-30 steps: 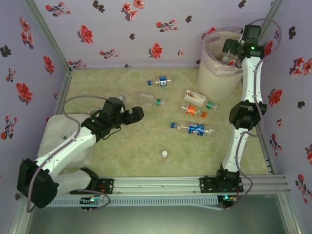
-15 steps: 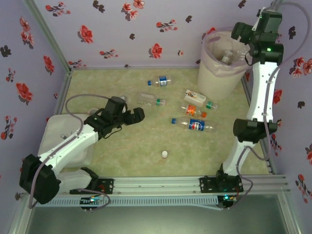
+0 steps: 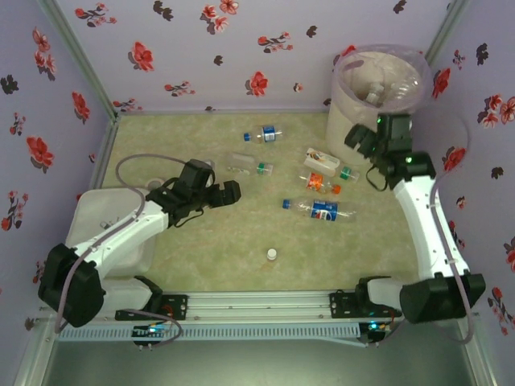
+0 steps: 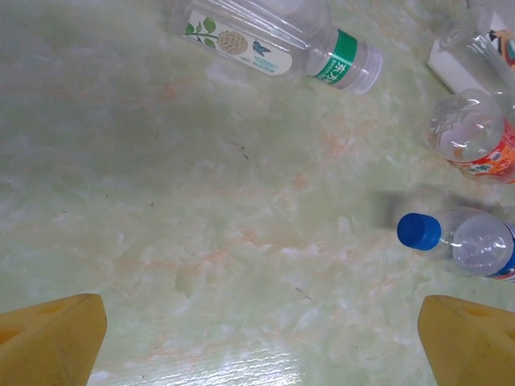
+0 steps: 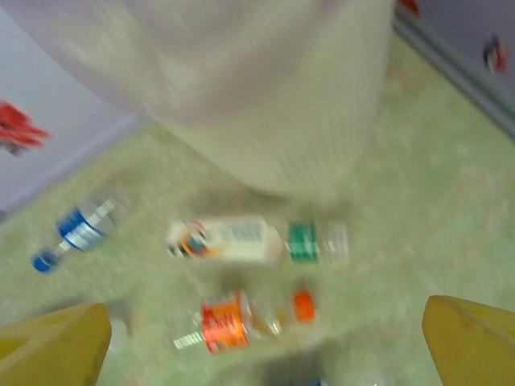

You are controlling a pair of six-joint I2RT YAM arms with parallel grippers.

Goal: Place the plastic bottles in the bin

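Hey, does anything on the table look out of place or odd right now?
A lone white cap sits loose on the table near its front edge, with no bottle beside it. Several plastic bottles lie on their sides, scattered left of the bin, but that is just unfinished work; nothing looks spilled.
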